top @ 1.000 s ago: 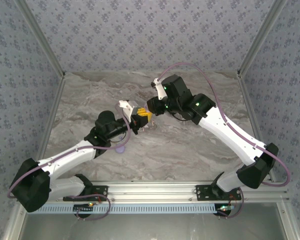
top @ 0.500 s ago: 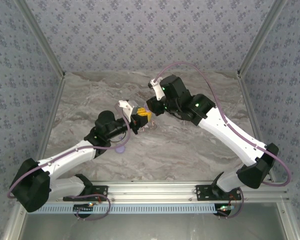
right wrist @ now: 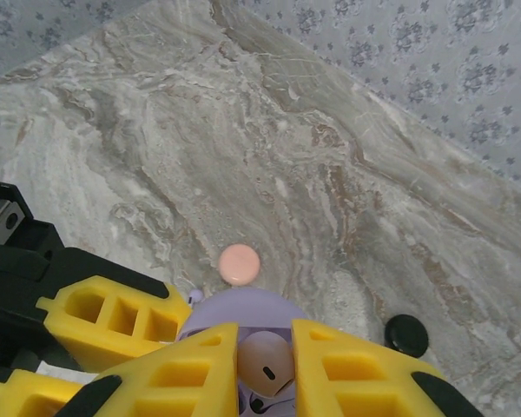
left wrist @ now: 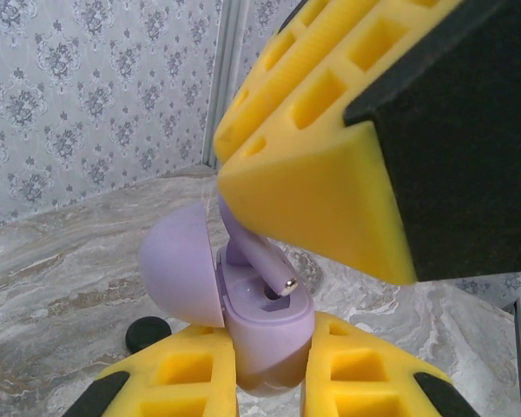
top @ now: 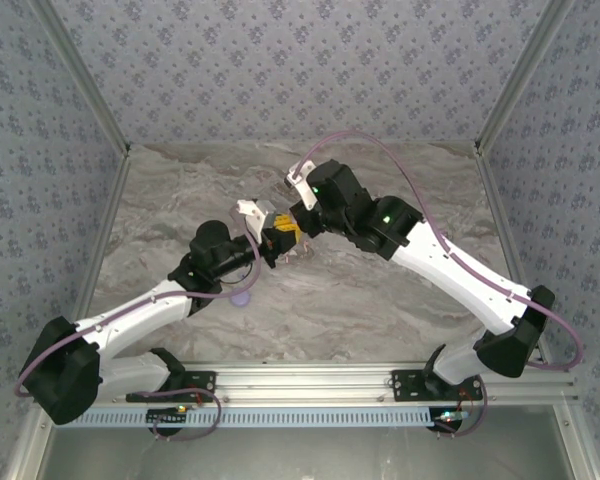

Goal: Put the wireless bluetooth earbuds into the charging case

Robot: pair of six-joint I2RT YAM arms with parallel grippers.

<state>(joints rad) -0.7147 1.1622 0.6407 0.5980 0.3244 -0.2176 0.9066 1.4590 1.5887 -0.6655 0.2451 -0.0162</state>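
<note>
- The case [left wrist: 262, 326], lavender with its lid [left wrist: 181, 269] swung open, is clamped between the fingers of the left gripper [left wrist: 269, 369] and held above the table [right wrist: 347, 174].
- One earbud [right wrist: 266, 367] is pinched by its head in the right gripper [right wrist: 265, 343]. Its stem is angled down at the case's socket, with the tip at the rim.
- The earbud is judged very light, rigid and glossy, so it could be squirted out of a hard pinch. It is best gripped across the bulb, with the stem left free.
- The case is judged light and smooth as well, with a hinge that could be strained. It is best held by the flanks of its body.
- One case and one earbud are counted; whether another earbud is already seated cannot be told.
- On the table, one pink disc [right wrist: 240, 263], one black disc [right wrist: 406, 334] and one small lavender piece [top: 242, 297] are counted.
</note>
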